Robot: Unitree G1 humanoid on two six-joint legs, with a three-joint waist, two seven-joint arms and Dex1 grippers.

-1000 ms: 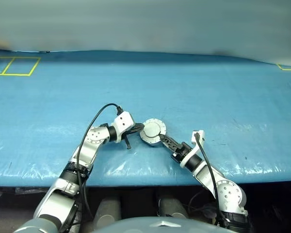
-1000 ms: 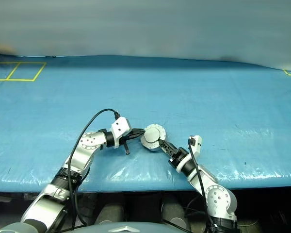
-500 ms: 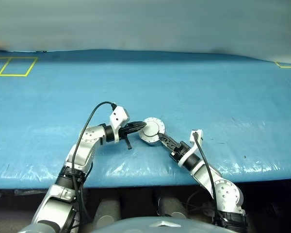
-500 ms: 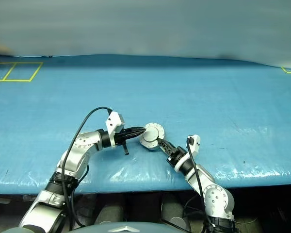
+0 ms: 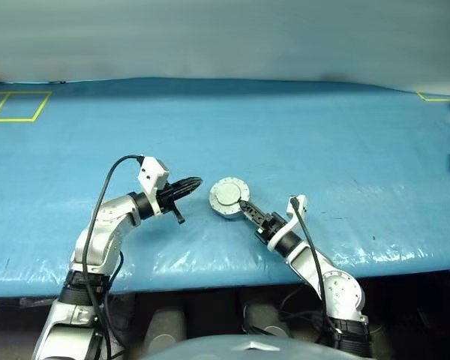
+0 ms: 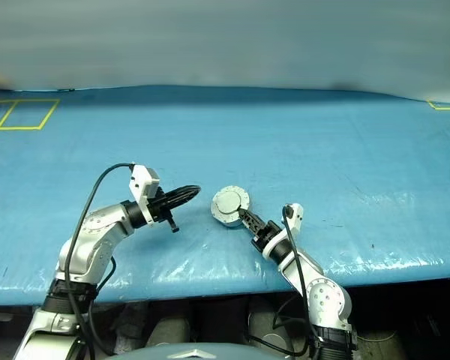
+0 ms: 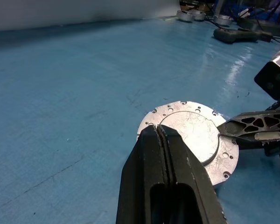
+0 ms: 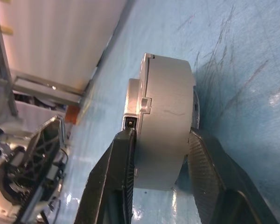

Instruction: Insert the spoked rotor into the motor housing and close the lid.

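The housing (image 5: 229,197) is held just above the blue surface (image 5: 322,135), with its lid (image 7: 194,133) shut flat on top. The lid shows its plain grey face with a raised circle. The rotor cannot be seen, so it is most likely inside.

The right hand (image 5: 242,204) is just to the right of the housing and grips it. One finger (image 8: 123,177) is on the lid side and the other is on the bottom side. The left hand (image 5: 195,181) is to the left of the housing, apart from it. Its two fingers (image 7: 161,158) are pressed together and hold nothing.

The housing looks like hard metal. It is likely quite heavy for how small it is. Its round wall looks smooth, so it could slip or roll. The flat top and bottom seem the best places to pinch it. The edge where the lid joins is probably the weak spot, so do not pull there.

A second ago the left hand's tips were right at the left edge of the housing. Now that hand has pulled back to the left, and there is a gap. The right hand has kept its grip the whole time.
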